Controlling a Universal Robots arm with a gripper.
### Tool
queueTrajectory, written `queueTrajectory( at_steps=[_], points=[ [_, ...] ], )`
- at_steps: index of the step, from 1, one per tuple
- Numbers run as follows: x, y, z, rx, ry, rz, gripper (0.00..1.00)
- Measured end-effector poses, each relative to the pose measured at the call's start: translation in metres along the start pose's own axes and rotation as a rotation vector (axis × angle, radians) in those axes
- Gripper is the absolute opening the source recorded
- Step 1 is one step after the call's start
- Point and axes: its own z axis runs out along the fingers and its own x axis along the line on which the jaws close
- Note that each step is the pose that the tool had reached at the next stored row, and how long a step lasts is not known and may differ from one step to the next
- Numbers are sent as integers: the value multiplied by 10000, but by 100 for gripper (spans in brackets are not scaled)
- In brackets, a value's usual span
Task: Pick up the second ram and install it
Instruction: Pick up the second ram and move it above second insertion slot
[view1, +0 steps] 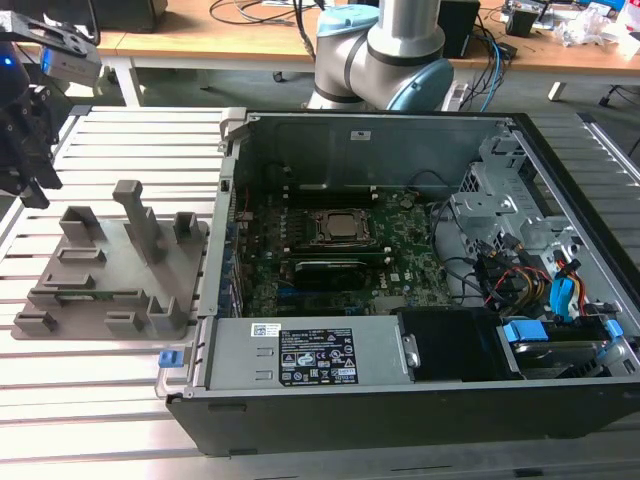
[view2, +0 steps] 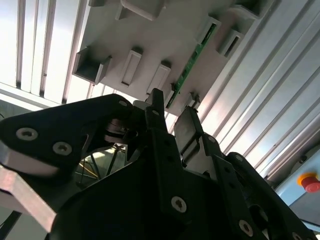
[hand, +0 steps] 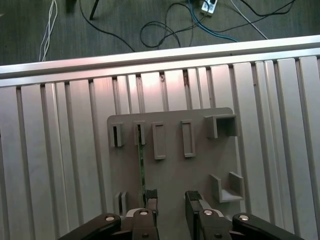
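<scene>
One ram (hand: 140, 165) edge-on beside spread hand (hand: 171, 198)

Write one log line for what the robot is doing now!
hand: open, over fixture plate | second ram: on edge in the plate, not gripped

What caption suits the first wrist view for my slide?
Open claw hovers above the grey fixture plate, near the green ram stick.

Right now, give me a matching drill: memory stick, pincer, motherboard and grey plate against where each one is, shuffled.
1 memory stick
2 pincer
3 motherboard
4 grey plate

A inside the open computer case
B lying on the slatted table
C hovering by the plate, open
D on edge in the plate's slots

Pairs: 1-D, 2-C, 3-A, 4-B
</scene>
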Motion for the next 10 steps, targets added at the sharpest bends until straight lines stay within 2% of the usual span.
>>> queueTrajectory(
  at_steps=[10],
  points=[
    [2,-4,90,-1,0,-1,36]
  ],
)
